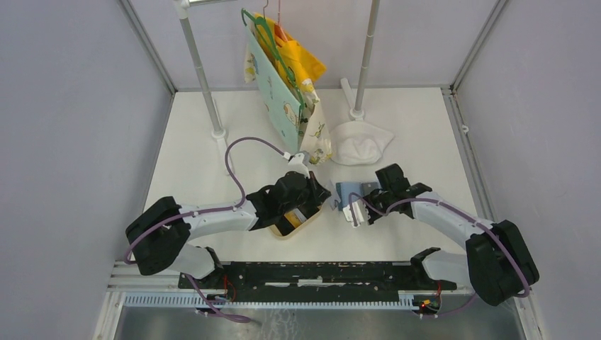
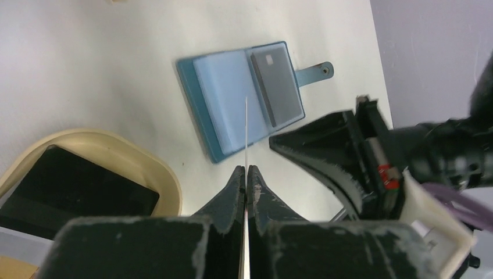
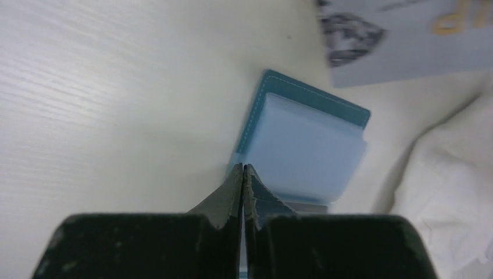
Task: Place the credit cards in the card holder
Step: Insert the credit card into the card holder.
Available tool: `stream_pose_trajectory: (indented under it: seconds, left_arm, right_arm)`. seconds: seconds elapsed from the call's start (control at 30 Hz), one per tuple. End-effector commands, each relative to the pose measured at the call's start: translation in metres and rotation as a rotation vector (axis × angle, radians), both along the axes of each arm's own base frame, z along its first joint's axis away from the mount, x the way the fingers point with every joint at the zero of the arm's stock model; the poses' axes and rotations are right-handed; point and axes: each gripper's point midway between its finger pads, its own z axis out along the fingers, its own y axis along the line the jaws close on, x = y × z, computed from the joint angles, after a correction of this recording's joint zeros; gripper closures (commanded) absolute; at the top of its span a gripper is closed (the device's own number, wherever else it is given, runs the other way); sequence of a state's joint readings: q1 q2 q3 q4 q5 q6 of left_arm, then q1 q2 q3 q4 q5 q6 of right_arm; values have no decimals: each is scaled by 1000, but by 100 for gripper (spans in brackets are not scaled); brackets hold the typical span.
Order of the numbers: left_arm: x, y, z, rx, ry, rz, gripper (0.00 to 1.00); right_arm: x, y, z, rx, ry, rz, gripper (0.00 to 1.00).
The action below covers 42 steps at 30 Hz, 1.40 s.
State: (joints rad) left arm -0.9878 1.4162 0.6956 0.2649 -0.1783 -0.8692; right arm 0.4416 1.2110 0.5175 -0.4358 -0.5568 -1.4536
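Observation:
The blue card holder (image 1: 346,191) (image 2: 232,110) (image 3: 308,145) lies open on the white table, its pale sleeves facing up. One dark credit card (image 2: 278,87) sits in its right-hand sleeve. My left gripper (image 2: 247,168) (image 1: 319,193) is shut on a second credit card (image 2: 247,128). That card shows only edge-on, as a thin pale line reaching over the holder. My right gripper (image 3: 242,167) (image 1: 356,212) is shut at the middle of the holder's near edge. A thin pale-blue strip of the holder shows between its fingers.
A tan oval tray (image 2: 157,163) (image 1: 301,225) holding a flat black object (image 2: 75,186) sits just left of the holder, under my left arm. A white cloth (image 1: 360,145) (image 3: 447,192) lies behind the holder. Printed bags (image 1: 283,78) hang from a rack at the back.

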Motion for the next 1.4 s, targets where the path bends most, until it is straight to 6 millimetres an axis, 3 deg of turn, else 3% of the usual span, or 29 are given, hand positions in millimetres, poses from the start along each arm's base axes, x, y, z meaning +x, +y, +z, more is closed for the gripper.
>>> stream_pose_trajectory:
  seconds: [0.0, 0.13, 0.3, 0.53, 0.63, 0.9, 1.37]
  left_arm:
    - [2, -15, 21, -106, -32, -46, 98]
    - [-2, -43, 20, -139, -22, -171, 98]
    - [2, -67, 14, -238, -23, -284, 98]
    - [21, -81, 2, -295, 3, -335, 98]
    - [27, -87, -9, -267, 25, -332, 98]
    - [42, -90, -30, -245, 73, -324, 98]
    - [51, -86, -47, -248, 129, -341, 98]
  right_arm:
    - [19, -1, 30, -9, 27, -92, 94]
    - [25, -28, 41, 36, 117, -279, 91]
    - [47, -54, 62, 178, 173, -556, 73]
    - [66, -89, 50, 261, 309, -862, 45]
    - [68, -94, 43, 275, 360, -916, 38]
    - [76, -98, 32, 270, 399, -972, 35]
    - [75, -103, 23, 244, 404, -998, 35]
